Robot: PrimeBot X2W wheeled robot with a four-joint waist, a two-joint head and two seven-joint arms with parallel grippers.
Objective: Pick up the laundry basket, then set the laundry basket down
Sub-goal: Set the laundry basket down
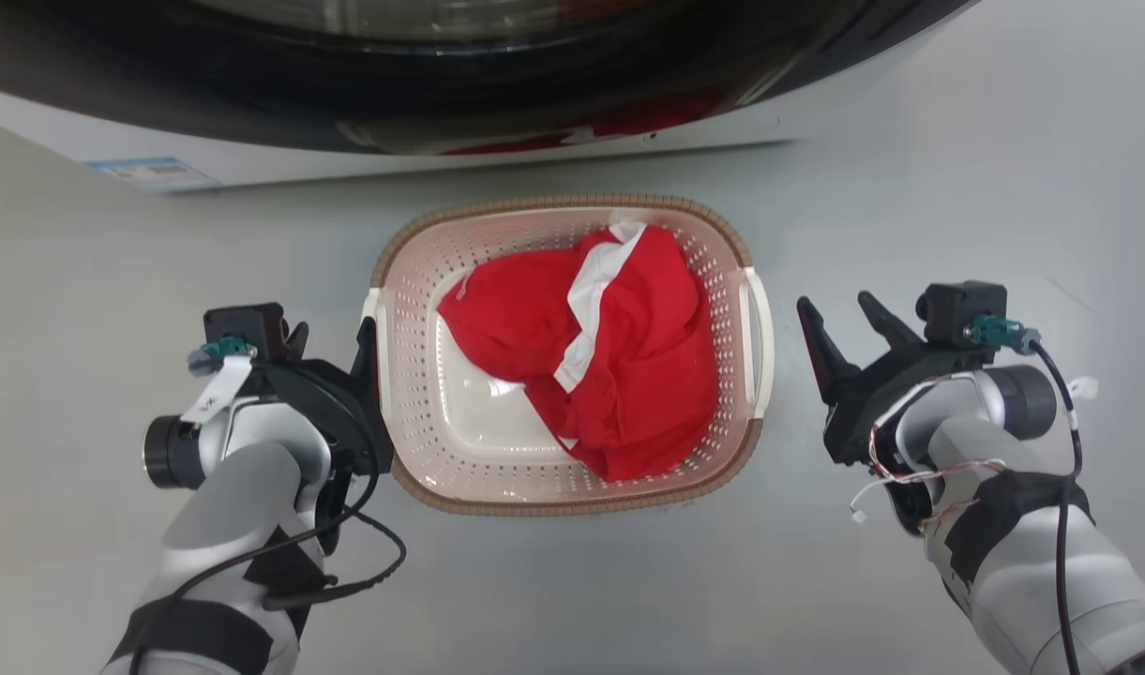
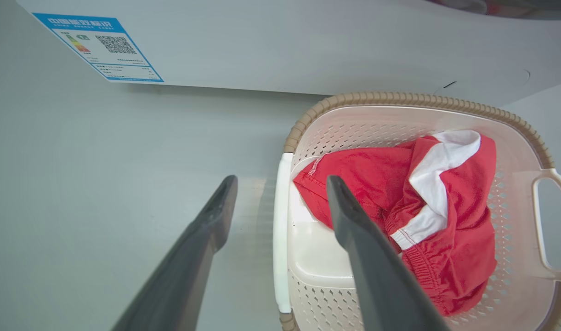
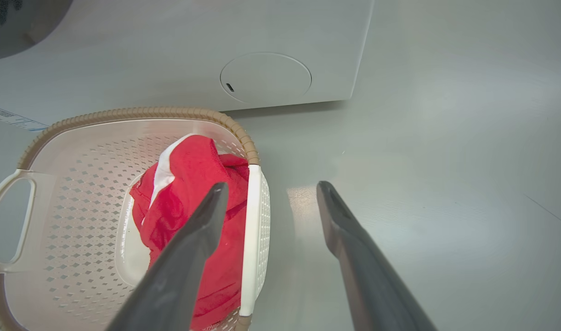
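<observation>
The laundry basket (image 1: 572, 202) stands on the floor (image 1: 956, 187) just in front of the washing machine (image 1: 347, 161), squarely between the two arms, with a red-and-white garment (image 1: 628, 356) bunched inside. That centring looks deliberate: each side handle faces one arm, so the lift can be shared and kept level.

The left gripper (image 1: 333, 342) sits close against the left handle (image 2: 280, 230). Its fingers (image 2: 354, 239) are spread wide and hold nothing. In the left wrist view one lies over the floor and one over the basket's inside, the white bar between them.

The right gripper (image 1: 844, 319) is likewise wide open and empty. In the right wrist view its fingers (image 3: 202, 230) frame the right handle (image 3: 252, 239) the same way, though the head view puts them a little apart from it. Probably both are lined up to close on the handles, so the pick-up is not yet begun.

Height is hard to judge — whether the fingers are level with the handles or above them cannot be told. The garment hides part of the basket's bottom, the near handles show edge-on, and the machine's door is cut off at the head view's top.
</observation>
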